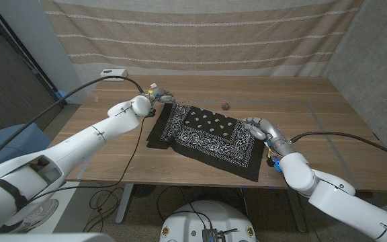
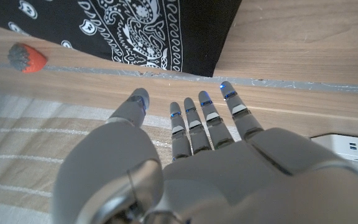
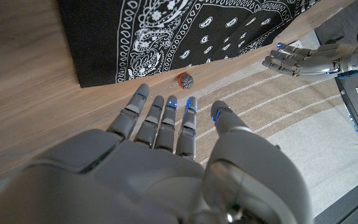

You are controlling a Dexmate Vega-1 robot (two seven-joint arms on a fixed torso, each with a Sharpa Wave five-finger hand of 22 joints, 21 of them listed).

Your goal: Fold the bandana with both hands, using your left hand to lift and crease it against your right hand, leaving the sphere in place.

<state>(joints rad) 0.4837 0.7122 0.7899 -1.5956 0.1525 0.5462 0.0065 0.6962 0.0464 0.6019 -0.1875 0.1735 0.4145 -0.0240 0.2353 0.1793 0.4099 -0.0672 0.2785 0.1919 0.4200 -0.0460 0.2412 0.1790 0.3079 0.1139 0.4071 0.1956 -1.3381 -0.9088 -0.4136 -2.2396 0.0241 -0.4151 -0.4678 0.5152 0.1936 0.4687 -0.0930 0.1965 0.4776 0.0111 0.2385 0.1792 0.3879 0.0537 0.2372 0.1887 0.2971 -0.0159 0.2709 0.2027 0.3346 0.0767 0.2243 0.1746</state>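
A black bandana [image 1: 207, 138] with white paisley print lies spread on the wooden table [image 1: 314, 107]. Beyond its far edge sits a small red and grey sphere [image 1: 225, 105], off the cloth. My left hand [image 1: 154, 94] hovers at the bandana's far left corner with its fingers straight and apart, holding nothing. My right hand [image 1: 259, 128] is at the cloth's right edge, fingers extended, nothing in it. The left wrist view shows the left hand [image 2: 191, 143] over bare wood, near the bandana [image 2: 148, 31] and sphere [image 2: 27, 57]. From the right wrist, the right hand [image 3: 166, 124] reaches toward bandana [image 3: 166, 31] and sphere [image 3: 185, 79].
A white power strip [image 1: 111, 72] lies at the table's far left corner, also seen as power strip [image 2: 347, 146]. A striped curtain [image 1: 200, 33] hangs behind the table. A black cable [image 1: 93, 84] runs along my left arm. Bare wood lies to the right of the bandana.
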